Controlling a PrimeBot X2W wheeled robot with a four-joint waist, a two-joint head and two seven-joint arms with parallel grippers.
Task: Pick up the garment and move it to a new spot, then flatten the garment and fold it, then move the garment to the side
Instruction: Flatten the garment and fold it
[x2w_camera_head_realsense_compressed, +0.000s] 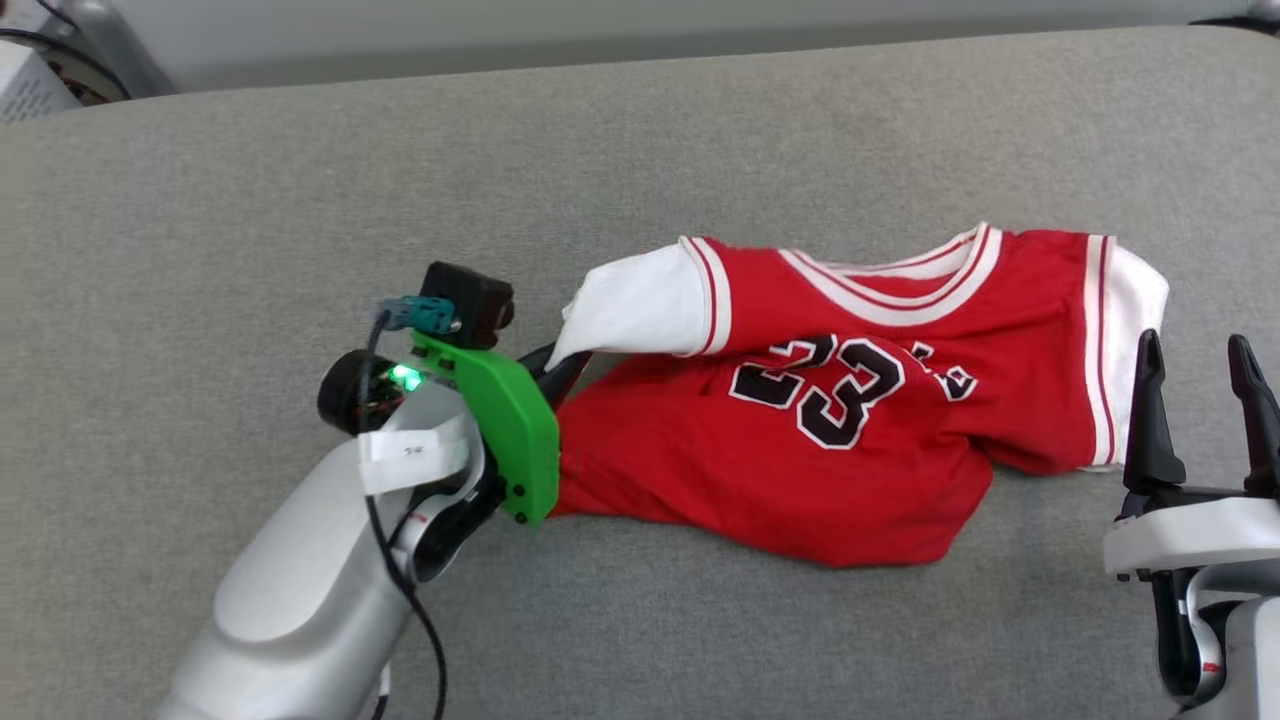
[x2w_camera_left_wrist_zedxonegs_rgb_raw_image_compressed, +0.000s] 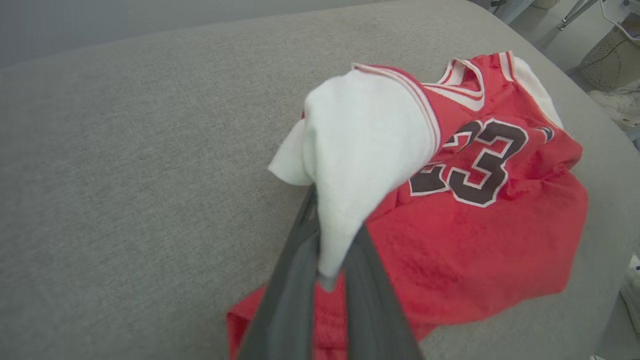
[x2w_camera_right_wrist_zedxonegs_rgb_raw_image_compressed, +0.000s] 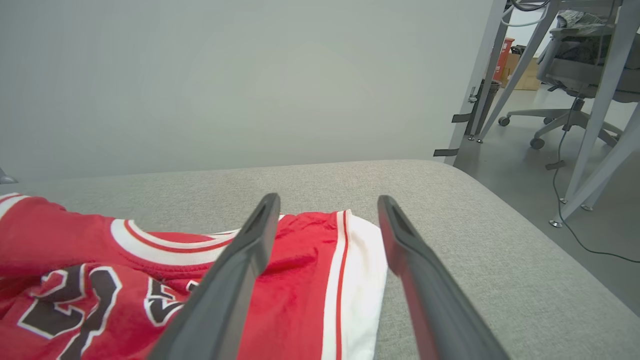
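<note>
The garment (x2w_camera_head_realsense_compressed: 850, 420) is a red jersey T-shirt with white sleeves and a black 23, lying rumpled on the grey padded table (x2w_camera_head_realsense_compressed: 250, 200). My left gripper (x2w_camera_head_realsense_compressed: 562, 368) is shut on the edge of its left white sleeve (x2w_camera_head_realsense_compressed: 640, 305), which is lifted off the table. Through the left wrist camera that sleeve (x2w_camera_left_wrist_zedxonegs_rgb_raw_image_compressed: 365, 150) bunches between the two dark fingers (x2w_camera_left_wrist_zedxonegs_rgb_raw_image_compressed: 290, 300), with the garment (x2w_camera_left_wrist_zedxonegs_rgb_raw_image_compressed: 485, 235) beyond. My right gripper (x2w_camera_head_realsense_compressed: 1200, 345) stands open just right of the other white sleeve (x2w_camera_head_realsense_compressed: 1135, 300). From the right wrist, its fingers (x2w_camera_right_wrist_zedxonegs_rgb_raw_image_compressed: 240, 280) straddle that sleeve's edge (x2w_camera_right_wrist_zedxonegs_rgb_raw_image_compressed: 357, 280) above the garment (x2w_camera_right_wrist_zedxonegs_rgb_raw_image_compressed: 75, 280).
The table (x2w_camera_right_wrist_zedxonegs_rgb_raw_image_compressed: 475, 240) ends in a rounded edge to the right, with floor, metal legs and an office chair (x2w_camera_right_wrist_zedxonegs_rgb_raw_image_compressed: 575, 80) beyond. A wall stands behind the table. A white shoe (x2w_camera_left_wrist_zedxonegs_rgb_raw_image_compressed: 617, 105) and a basket (x2w_camera_left_wrist_zedxonegs_rgb_raw_image_compressed: 612, 55) lie off the table's right side.
</note>
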